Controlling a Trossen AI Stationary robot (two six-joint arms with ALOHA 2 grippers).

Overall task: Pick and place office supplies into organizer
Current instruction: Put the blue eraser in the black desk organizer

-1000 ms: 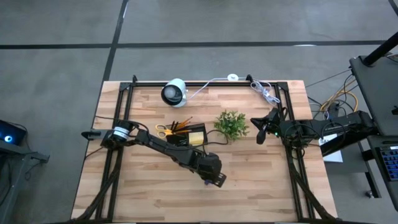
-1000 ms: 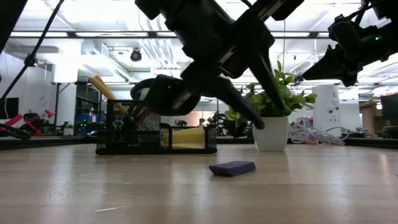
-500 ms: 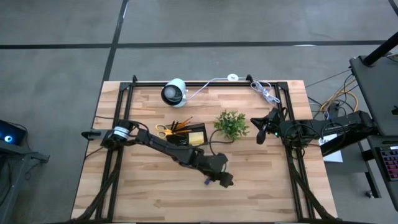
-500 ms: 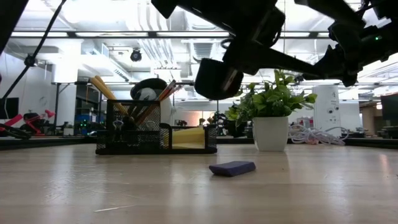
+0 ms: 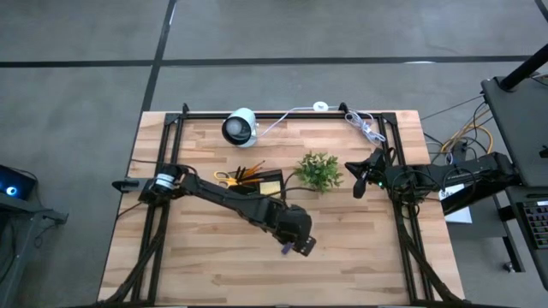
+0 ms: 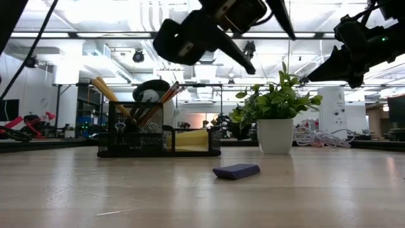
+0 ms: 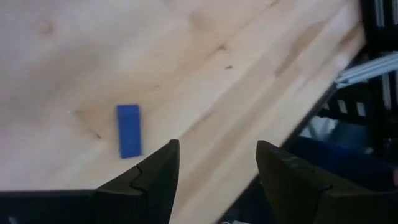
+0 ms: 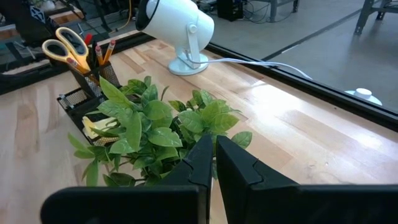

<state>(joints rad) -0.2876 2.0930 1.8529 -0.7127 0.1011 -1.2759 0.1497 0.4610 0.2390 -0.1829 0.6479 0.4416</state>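
We see a small flat blue piece [image 6: 236, 171] lying alone on the table, well in front of the black mesh organizer [image 6: 158, 136]. The organizer stands upright and holds orange pencils [image 5: 249, 172], yellow-handled scissors [image 8: 69, 45] and a yellow sticky-note pad [image 5: 271, 188].

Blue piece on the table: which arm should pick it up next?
Left. Its claw hangs open above the blue piece, which lies loose on the table. The right claw is shut, parked beyond the plant, farther off.
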